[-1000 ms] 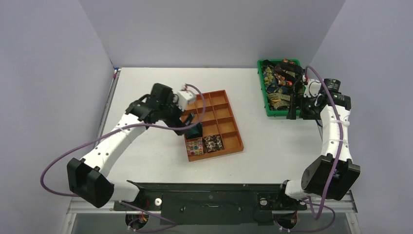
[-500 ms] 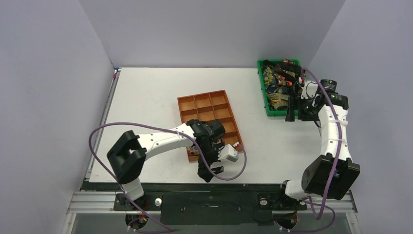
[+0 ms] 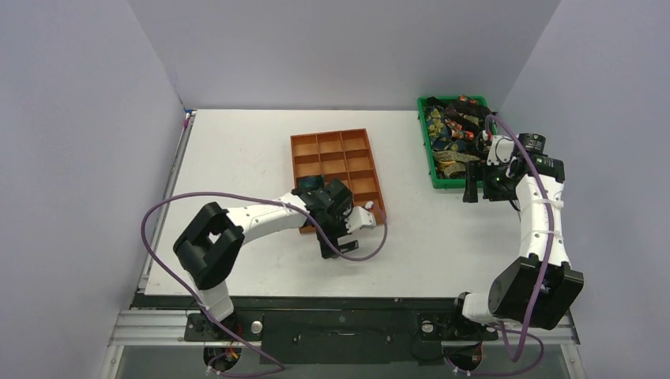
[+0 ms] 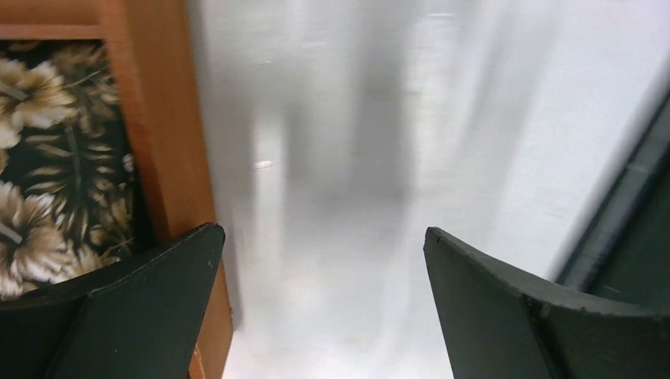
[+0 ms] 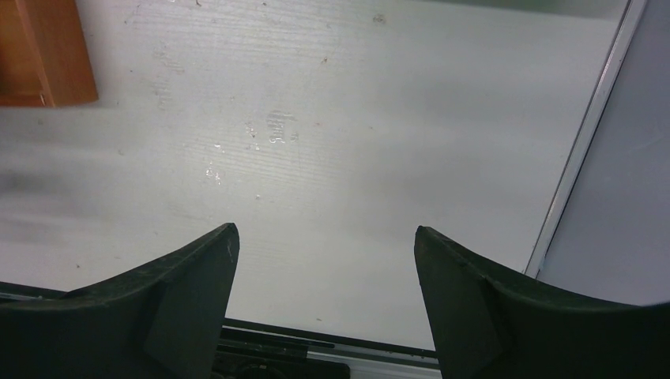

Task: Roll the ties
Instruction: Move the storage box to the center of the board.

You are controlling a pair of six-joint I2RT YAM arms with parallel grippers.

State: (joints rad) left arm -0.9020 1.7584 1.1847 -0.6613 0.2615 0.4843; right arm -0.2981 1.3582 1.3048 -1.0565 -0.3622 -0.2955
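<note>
White table (image 4: 355, 118); floral tie (image 4: 47, 158) lies just beside the left end effector (image 4: 320, 237).

Blurred table (image 4: 355, 197), edge-cropped floral tie (image 4: 55, 158)

Walls: plain pale lilac panels (image 3: 340, 47) at 9, 12 and 3 o'clock.
Table: flat white rectangular top (image 3: 237, 150), evenly lit.

A: Where's the overhead camera?
B: High behind the near edge of the table (image 3: 237, 150), looking down over everything.
A: And the wrist cameras?
B: Close above the tabletop, facing down. All three catch the orange tray (image 3: 330, 134).
</note>
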